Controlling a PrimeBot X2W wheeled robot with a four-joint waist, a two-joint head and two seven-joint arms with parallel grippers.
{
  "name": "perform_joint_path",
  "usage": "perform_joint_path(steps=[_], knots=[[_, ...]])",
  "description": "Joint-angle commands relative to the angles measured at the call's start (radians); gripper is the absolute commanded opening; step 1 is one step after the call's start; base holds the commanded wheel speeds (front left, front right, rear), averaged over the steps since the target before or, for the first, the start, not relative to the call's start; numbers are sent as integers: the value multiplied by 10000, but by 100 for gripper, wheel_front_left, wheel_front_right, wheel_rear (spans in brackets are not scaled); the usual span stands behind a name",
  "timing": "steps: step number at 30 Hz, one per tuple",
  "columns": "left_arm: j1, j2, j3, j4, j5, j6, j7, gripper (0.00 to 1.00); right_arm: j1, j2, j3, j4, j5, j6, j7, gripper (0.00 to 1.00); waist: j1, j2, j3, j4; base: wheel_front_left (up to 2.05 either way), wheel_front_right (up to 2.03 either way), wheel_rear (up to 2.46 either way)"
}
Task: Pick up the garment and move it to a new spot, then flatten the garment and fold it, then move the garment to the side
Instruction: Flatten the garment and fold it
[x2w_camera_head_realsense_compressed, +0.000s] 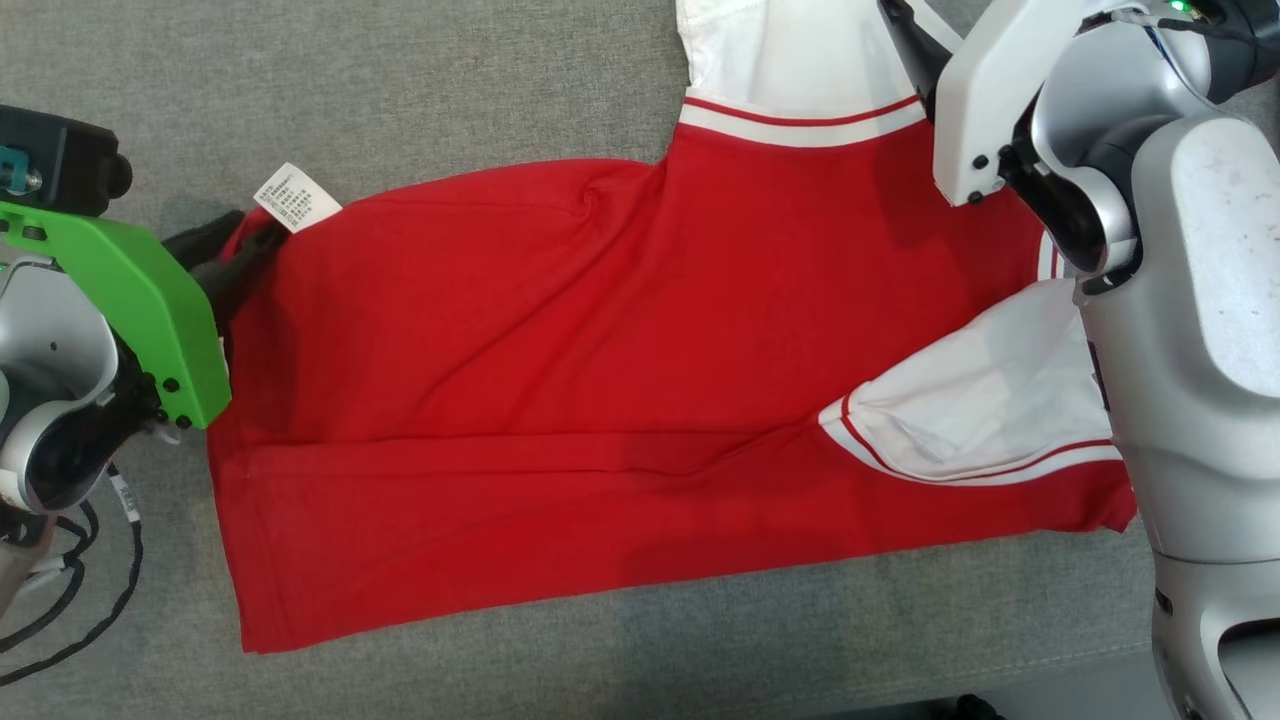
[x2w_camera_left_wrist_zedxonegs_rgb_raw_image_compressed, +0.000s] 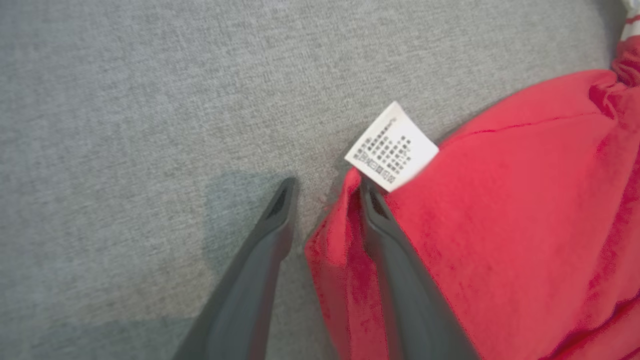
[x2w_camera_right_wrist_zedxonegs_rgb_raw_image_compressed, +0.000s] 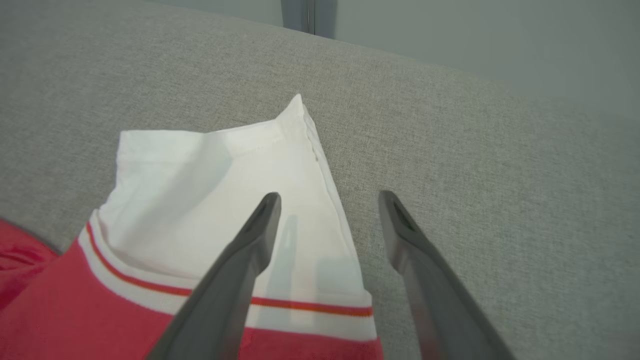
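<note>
In the head view, the red garment lies spread across the middle of the frame on the grey worktop. The left gripper is at the garment's upper-left corner, just below a white care label. In the left wrist view, that gripper's jaws stand apart and straddle the cloth's edge without pinching it. One finger lies over bare worktop, the other over red cloth. In the right wrist view, the right gripper is spread wide and holds nothing. One finger is over the white sleeve.
</note>
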Motion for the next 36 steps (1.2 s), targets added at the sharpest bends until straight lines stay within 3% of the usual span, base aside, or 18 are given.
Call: perform_joint_path(steps=[1, 15, 20, 21, 22, 29, 36], knots=[[-47, -179, -27, 84, -196, -136, 56, 0, -232, 84, 41, 235, -74, -5, -186, 100, -1, -1, 35, 76, 0, 0, 0], [-392, -719, 487, 412, -932, -387, -318, 0, -1348, 400, -247, 2363, -997, -5, -787, 100, -1, -1, 259, 632, 0, 0, 0], [-517, -1015, 688, 527, -1381, -450, -360, 0, -1775, 581, -567, 3238, -1471, -5, -1008, 30, -1, -1, 321, 842, 0, 0, 0], [-509, -1071, 747, 554, -1432, -454, -396, 0, -1854, 627, -531, 3337, -1513, -5, -1150, 10, -1, -1, 324, 871, 0, 0, 0], [-486, -1104, 801, 587, -1542, -462, -413, 0, -1917, 677, -496, 3476, -1446, -5, -1254, 0, -1, -1, 319, 894, 0, 0, 0], [-88, -1148, 1179, 792, -2043, -448, -664, 0, -2076, 541, -232, 3962, -904, -5, -2033, 0, -1, -1, 59, 858, 0, 0, 0], [671, -968, 1716, 709, -2655, -272, -1111, 0, -1580, 17, 244, 3286, 297, -5, -2462, 0, -1, -1, -452, 613, 0, 0, 0]])
